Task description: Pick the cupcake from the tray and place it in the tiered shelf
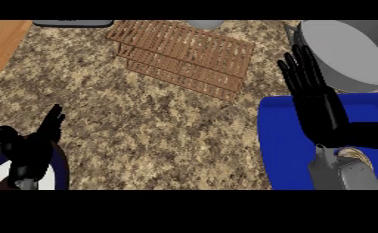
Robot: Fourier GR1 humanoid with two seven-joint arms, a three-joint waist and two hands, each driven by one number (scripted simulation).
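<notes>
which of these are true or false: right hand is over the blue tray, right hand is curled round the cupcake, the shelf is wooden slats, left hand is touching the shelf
1. The right hand is over the blue tray: true.
2. The right hand is curled round the cupcake: false, its fingers are straight and hold nothing.
3. The tiered shelf is made of brown slats: true.
4. The left hand is touching the shelf: false, it rests at the lower left, well apart from it.

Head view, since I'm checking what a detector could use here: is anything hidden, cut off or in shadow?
Head view: even light, no glare; the right hand is open over the blue tray, its forearm hiding most of the cupcake; the wooden tiered shelf shows whole; the left hand is dark against a plate cut by the lower edge.
</notes>
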